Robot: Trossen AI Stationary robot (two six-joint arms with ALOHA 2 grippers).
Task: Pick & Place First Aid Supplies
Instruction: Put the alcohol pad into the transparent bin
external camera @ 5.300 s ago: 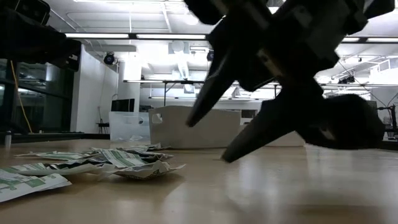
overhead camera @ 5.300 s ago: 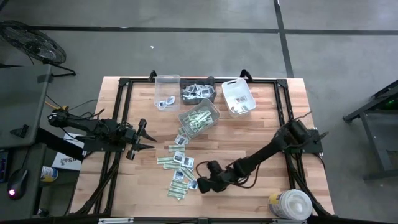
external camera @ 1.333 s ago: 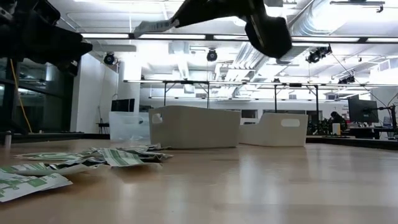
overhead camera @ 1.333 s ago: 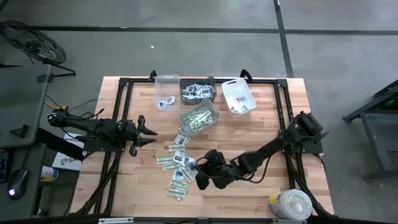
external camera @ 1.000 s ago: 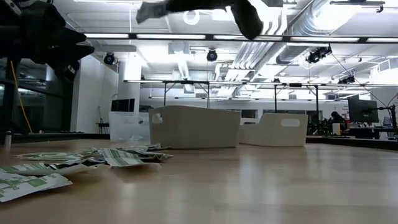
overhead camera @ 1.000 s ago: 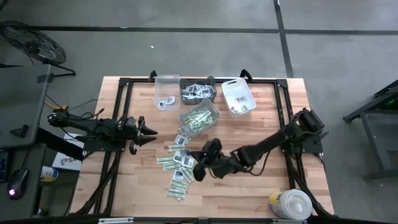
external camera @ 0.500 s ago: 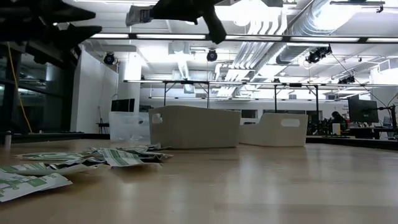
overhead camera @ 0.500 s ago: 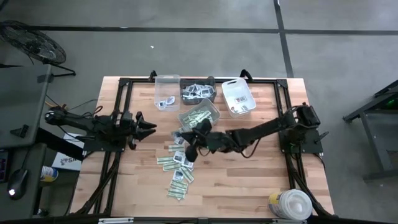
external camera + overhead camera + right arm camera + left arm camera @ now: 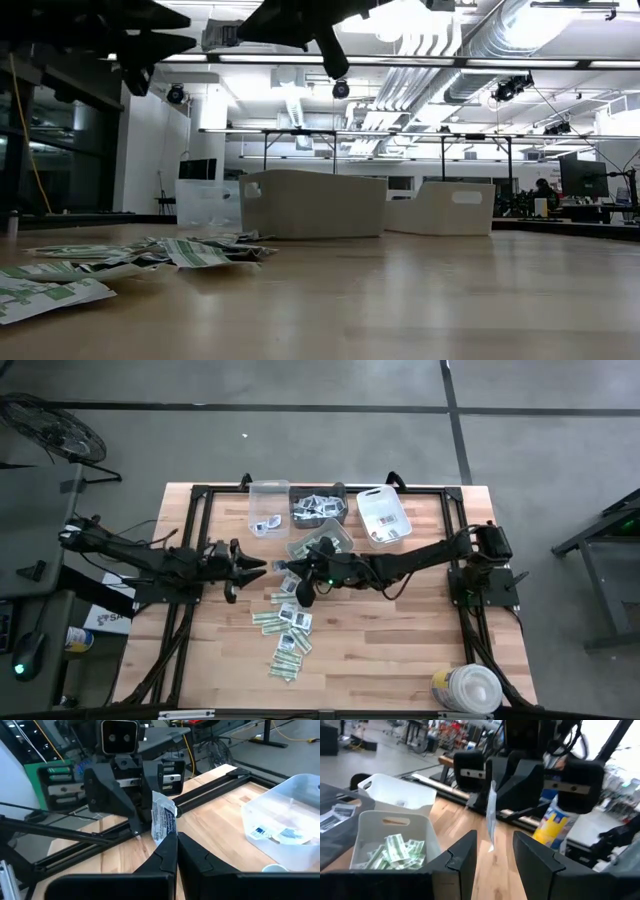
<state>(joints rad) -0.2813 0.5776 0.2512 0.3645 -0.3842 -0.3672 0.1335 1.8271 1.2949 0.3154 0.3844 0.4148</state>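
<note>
Nearest the front edge of the table point(image 9: 400, 660), a big round white tub point(image 9: 466, 690) stands at the right corner; left of it, loose packets point(image 9: 290, 630) — green-and-white strips and squarish white ones — trail in a scattered line up the middle of the wood; the low view shows the same litter point(image 9: 150, 255) lying flat on the boards.

Above the upper end of that trail the two arms meet; the right gripper point(image 9: 303, 582) reaches in from the right, raised off the table, its fingers pressed together on one squarish white packet point(image 9: 164, 821) with dark print, which stands upright out of the fingertips point(image 9: 165, 851); the left wrist view sees the same packet point(image 9: 491, 815) edge-on, thin and hanging between the two arms.

Facing it from the left, the left gripper point(image 9: 258, 566) holds its fingers point(image 9: 465, 855) apart with nothing between them; the held packet sits just ahead of that gap, not yet inside it; whether anything touches cannot be told from above.

Just beyond the grippers, a bin of green-and-white strips point(image 9: 322, 548) lies at a tilt to the others; behind it, along the far edge, three more stand in a row — a clear bin point(image 9: 268, 508) with a few white packets, a dark bin point(image 9: 319, 507) full of white ones, and a white bin point(image 9: 384, 516) with a few.
</note>
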